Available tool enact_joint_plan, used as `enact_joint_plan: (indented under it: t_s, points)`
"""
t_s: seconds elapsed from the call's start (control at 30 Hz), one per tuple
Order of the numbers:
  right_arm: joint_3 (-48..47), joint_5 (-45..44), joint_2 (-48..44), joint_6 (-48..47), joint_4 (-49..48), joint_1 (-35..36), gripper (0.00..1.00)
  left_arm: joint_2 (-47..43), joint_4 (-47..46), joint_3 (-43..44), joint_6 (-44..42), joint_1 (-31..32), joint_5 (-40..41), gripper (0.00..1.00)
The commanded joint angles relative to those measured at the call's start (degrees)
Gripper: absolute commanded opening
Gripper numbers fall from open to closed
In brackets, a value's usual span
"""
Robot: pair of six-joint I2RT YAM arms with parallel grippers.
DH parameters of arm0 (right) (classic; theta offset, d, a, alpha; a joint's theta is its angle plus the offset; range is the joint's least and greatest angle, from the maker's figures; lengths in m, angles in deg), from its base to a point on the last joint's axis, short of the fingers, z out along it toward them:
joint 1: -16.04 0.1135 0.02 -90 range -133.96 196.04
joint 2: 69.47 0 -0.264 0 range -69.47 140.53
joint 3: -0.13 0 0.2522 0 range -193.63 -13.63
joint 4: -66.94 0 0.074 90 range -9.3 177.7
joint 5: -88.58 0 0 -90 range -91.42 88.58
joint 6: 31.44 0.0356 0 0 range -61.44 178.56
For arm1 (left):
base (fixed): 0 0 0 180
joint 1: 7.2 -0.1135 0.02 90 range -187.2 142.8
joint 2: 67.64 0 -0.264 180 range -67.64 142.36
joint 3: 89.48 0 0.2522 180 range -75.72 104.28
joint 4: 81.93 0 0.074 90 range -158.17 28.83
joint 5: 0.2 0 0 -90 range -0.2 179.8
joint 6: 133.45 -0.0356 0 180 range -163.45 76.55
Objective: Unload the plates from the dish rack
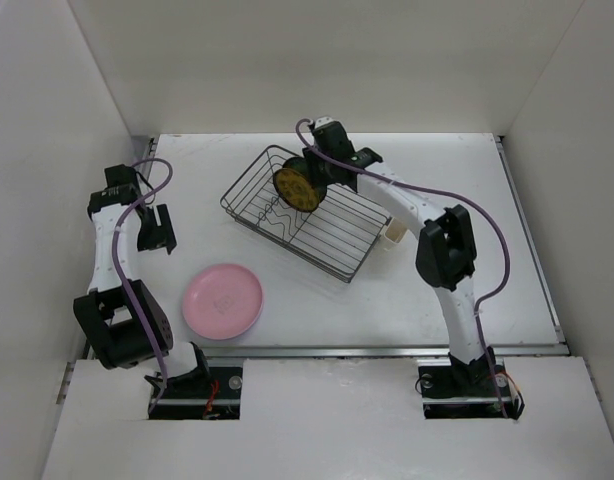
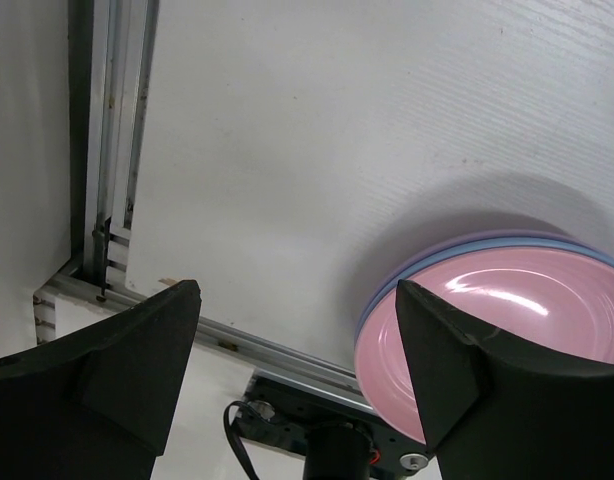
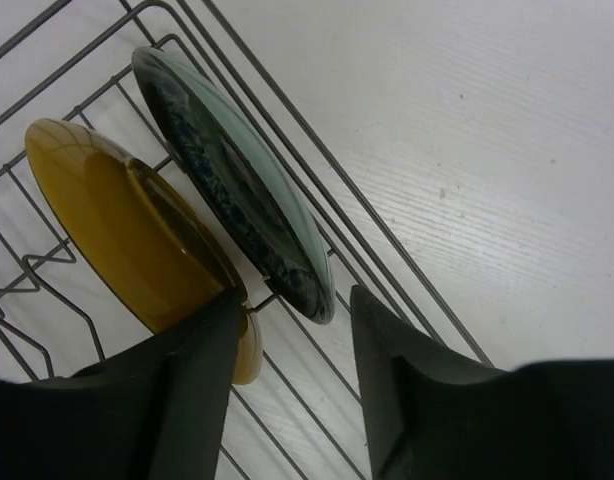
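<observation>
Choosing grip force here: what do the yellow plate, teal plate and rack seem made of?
Mustard plate: probably glazed ceramic or melamine; smooth, glossy highlights. Teal plate: likewise glossy, mottled dark pattern; material uncertain. Dish rack: thin dark wire, likely coated metal.

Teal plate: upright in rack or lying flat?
Upright: the teal plate stands on edge in the dish rack beside the mustard plate.

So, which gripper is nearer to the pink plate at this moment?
Left. The left gripper hangs open close beside the pink plate, not touching it; the right gripper is farther off, at the dish rack.
</observation>
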Motion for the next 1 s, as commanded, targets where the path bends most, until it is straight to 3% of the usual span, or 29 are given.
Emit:
enact_joint_plan:
  t_s: [0.0,0.1,0.3,0.7,0.97]
  points:
    - [0.44,-3.86,-6.02,-0.84,-2.85,1.07,0.56,0.12,1.17,2.09,-0.07,0.66,-0.14,0.77]
    - [1.57,-7.29,-8.73,-2.42,-2.85,2.74,0.57,0.65,1.17,2.09,-0.07,0.66,-0.14,0.77]
    - [2.72,-4.24,-10.5,-6.02,-4.08,6.08,0.55,1.18,1.17,2.62,-0.07,0.66,-0.14,0.77]
    - [2.19,-13.36,-0.65,-8.23,-5.31,5.56,0.48,1.18,1.17,2.09,-0.07,0.66,-0.14,0.77]
    - [4.03,-10.02,-2.5,-8.84,-5.31,5.56,0.48,0.65,1.17,1.56,-0.07,0.66,0.39,0.77]
